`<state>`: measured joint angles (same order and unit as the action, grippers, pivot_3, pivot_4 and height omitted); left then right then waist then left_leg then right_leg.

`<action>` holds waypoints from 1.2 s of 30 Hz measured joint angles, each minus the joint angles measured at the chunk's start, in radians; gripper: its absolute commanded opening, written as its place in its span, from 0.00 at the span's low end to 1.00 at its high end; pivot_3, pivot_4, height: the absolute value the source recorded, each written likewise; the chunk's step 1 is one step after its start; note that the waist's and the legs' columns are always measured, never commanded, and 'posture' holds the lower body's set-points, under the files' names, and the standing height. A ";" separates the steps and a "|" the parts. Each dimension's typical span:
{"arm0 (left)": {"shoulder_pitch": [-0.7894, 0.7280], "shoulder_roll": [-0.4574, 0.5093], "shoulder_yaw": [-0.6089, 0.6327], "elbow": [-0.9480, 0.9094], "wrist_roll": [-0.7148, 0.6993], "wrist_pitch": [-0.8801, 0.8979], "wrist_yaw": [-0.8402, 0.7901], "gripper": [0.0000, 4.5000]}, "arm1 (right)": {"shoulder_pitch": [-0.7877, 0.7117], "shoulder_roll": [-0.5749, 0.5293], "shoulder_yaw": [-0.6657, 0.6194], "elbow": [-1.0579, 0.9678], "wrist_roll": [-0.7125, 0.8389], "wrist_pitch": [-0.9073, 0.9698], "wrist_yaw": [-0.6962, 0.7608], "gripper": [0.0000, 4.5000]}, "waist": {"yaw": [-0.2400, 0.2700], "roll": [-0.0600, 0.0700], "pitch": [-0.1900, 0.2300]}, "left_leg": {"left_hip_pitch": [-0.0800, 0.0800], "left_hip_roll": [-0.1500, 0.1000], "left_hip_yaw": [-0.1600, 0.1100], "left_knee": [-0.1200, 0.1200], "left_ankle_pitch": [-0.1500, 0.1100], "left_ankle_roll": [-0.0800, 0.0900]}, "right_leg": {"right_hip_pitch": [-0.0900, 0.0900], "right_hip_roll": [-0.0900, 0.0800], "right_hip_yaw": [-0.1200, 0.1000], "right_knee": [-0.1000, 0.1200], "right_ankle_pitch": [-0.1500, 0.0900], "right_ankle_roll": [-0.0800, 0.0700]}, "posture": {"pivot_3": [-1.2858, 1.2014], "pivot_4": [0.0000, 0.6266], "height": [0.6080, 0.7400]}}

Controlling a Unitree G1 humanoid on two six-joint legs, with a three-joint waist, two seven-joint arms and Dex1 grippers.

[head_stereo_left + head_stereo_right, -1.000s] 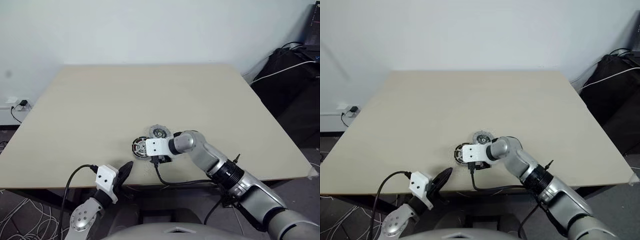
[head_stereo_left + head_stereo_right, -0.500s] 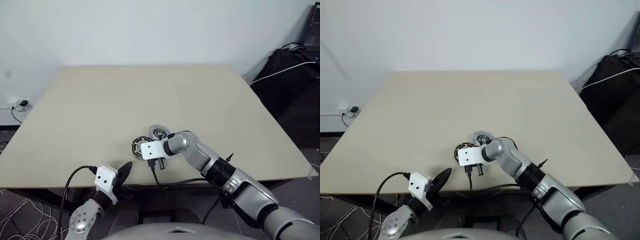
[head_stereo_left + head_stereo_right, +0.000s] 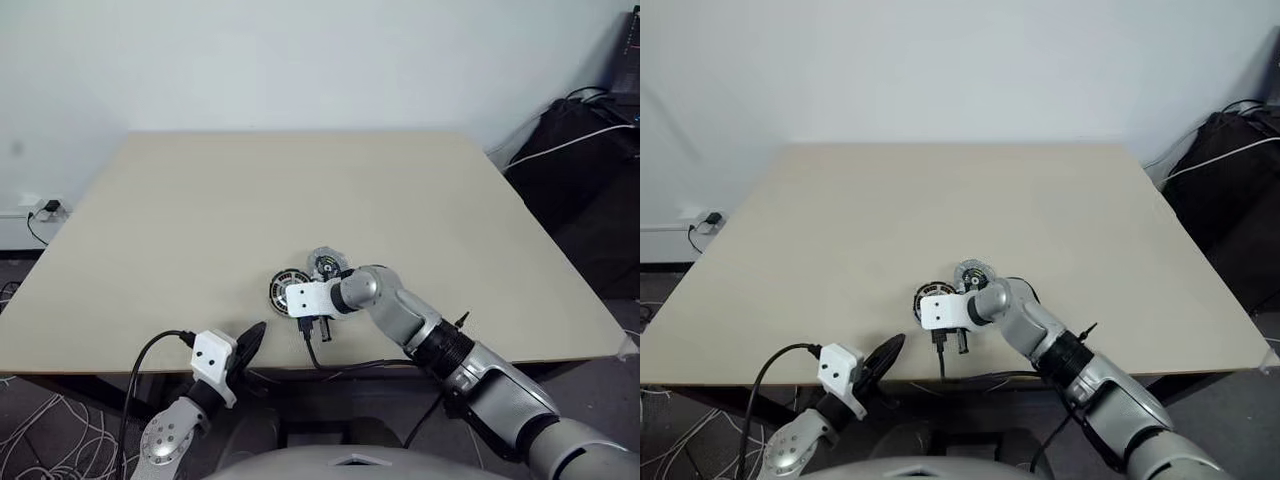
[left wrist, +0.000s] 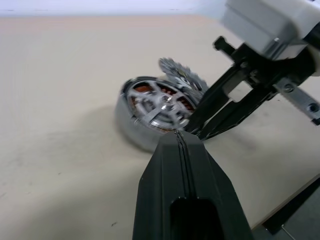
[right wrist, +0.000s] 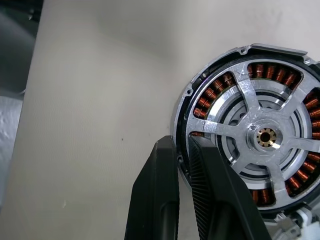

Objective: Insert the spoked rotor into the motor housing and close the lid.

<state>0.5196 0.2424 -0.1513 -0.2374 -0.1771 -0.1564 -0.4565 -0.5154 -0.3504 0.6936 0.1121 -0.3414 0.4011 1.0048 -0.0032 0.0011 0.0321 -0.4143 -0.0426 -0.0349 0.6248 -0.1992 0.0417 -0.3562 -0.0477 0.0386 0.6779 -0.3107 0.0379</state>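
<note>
The spoked rotor sits in the motor housing, whose copper windings show between the spokes. The pair stands near the table's front edge. My right gripper is shut on the rotor's rim, one finger outside it and one inside, reaching in from the right. The lid, a notched grey disc with a dark centre, lies just behind the rotor and touches it. My left gripper is shut and empty, and hovers at the table's front edge a little short of the rotor.
The beige table stretches far back and to both sides. A black cable hangs from my right wrist over the front edge. Black equipment with white cables stands off the table at the right.
My right wrist has sunk a little over the rotor's near edge. The left arm has stayed still.
</note>
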 measured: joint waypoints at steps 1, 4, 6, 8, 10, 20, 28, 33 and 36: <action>0.000 -0.002 0.000 0.001 0.000 -0.001 -0.001 0.00 | 0.013 -0.012 -0.008 -0.022 0.000 0.021 -0.001 0.02 | 0.004 0.000 0.000 | 0.000 0.000 0.000 0.000 0.000 0.000 | 0.000 0.000 0.000 -0.001 0.000 0.000 | 0.52 0.00 1.00; -0.001 -0.004 -0.004 0.003 0.000 -0.003 -0.002 0.00 | 0.053 -0.053 -0.031 -0.099 -0.001 0.091 -0.008 0.02 | 0.014 0.000 0.000 | -0.002 -0.001 0.000 0.001 -0.001 0.001 | 0.000 -0.002 -0.001 -0.002 0.000 0.000 | 0.52 0.00 1.00; -0.001 -0.004 -0.008 0.003 0.000 -0.003 -0.002 0.00 | 0.073 -0.081 -0.041 -0.145 -0.002 0.138 -0.010 0.02 | 0.019 0.000 0.000 | -0.002 -0.001 0.001 0.001 -0.001 0.001 | 0.000 -0.003 -0.001 -0.002 0.000 0.000 | 0.52 0.00 1.00; -0.001 -0.004 -0.011 0.003 0.000 -0.003 -0.002 0.00 | 0.094 -0.109 -0.055 -0.187 -0.003 0.182 -0.009 0.02 | 0.021 0.000 0.000 | -0.003 -0.002 0.001 0.001 -0.001 0.002 | 0.000 -0.004 -0.001 -0.002 0.000 0.000 | 0.52 0.00 1.00; -0.001 -0.004 -0.014 0.003 0.000 -0.003 -0.003 0.00 | 0.122 -0.142 -0.071 -0.245 -0.003 0.235 -0.007 0.02 | 0.022 0.000 0.000 | -0.003 -0.002 0.001 0.001 -0.001 0.002 | -0.001 -0.004 -0.002 -0.002 -0.001 0.001 | 0.52 0.00 1.00; -0.022 -0.004 -0.019 0.010 -0.001 -0.001 -0.009 0.00 | 0.215 -0.168 -0.121 -0.448 0.053 0.487 -0.022 0.02 | 0.011 -0.001 0.002 | -0.005 -0.001 0.001 0.001 -0.001 0.002 | -0.003 -0.003 -0.001 -0.002 -0.002 0.001 | 0.52 0.00 1.00; -0.021 -0.002 -0.018 0.035 -0.001 -0.001 -0.025 0.00 | 0.163 -0.020 -0.099 -0.423 0.091 0.597 -0.124 0.02 | -0.002 -0.002 0.002 | -0.005 -0.001 0.001 0.001 -0.001 0.002 | -0.003 -0.003 -0.002 -0.002 -0.002 0.001 | 0.52 0.00 1.00; -0.013 -0.002 -0.016 0.034 -0.001 -0.002 -0.023 0.00 | 0.108 0.050 -0.071 -0.343 0.134 0.632 -0.161 0.02 | -0.009 -0.002 0.002 | -0.005 -0.001 0.001 0.001 -0.001 0.002 | -0.003 -0.003 -0.002 -0.002 -0.002 0.001 | 0.52 0.00 1.00; -0.005 -0.003 -0.016 0.026 -0.001 0.002 -0.017 0.00 | 0.100 0.073 -0.071 -0.313 0.163 0.646 -0.179 0.02 | -0.009 -0.001 0.002 | -0.005 -0.001 0.001 0.001 -0.001 0.002 | -0.003 -0.003 -0.002 -0.002 -0.002 0.001 | 0.52 0.00 1.00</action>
<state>0.5145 0.2395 -0.1678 -0.2118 -0.1780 -0.1547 -0.4737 -0.4154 -0.2778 0.6228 -0.2007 -0.1783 1.0473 0.8260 -0.0119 -0.0004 0.0344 -0.4198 -0.0438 -0.0342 0.6254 -0.2005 0.0438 -0.3595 -0.0509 0.0369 0.6757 -0.3123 0.0392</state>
